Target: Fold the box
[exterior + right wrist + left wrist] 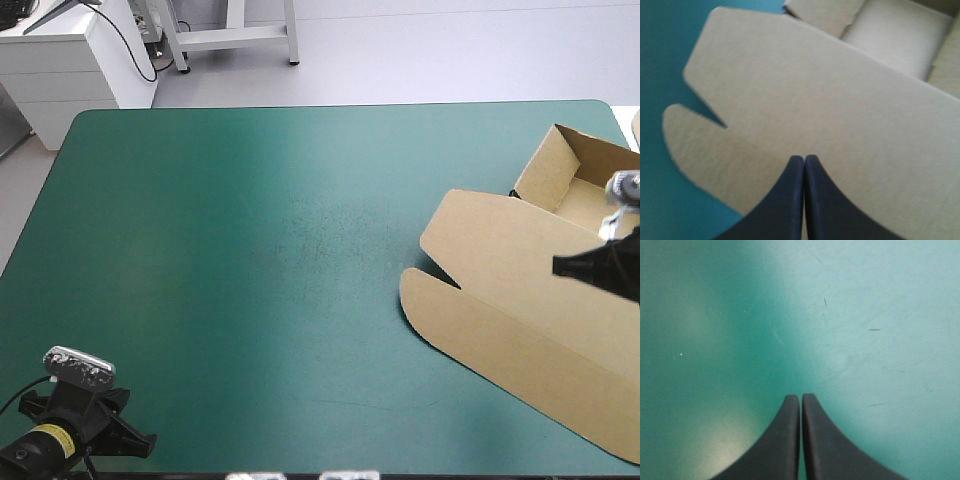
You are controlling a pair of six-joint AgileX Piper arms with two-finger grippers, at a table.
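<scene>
right hand [803,157]: fingers pressed together, tip over the lid [840,100] near its crease. Looks like pushing the panel down, not pinching it.
left hand [800,396]: also pressed together, hanging over bare teal-green cover [865,315], well apart from the work. Idle, I'd say.
box [520,300]: brown, at the table's [250,250] right edge. Tray [580,195] walls up, lid flat toward the middle.
stage: folding looks near done.

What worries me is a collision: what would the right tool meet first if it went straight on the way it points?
The right tool, shut, points at the flat lid part of the box, so it would most likely meet that brown board first. Whether any gap remains between them, I cannot tell.
</scene>
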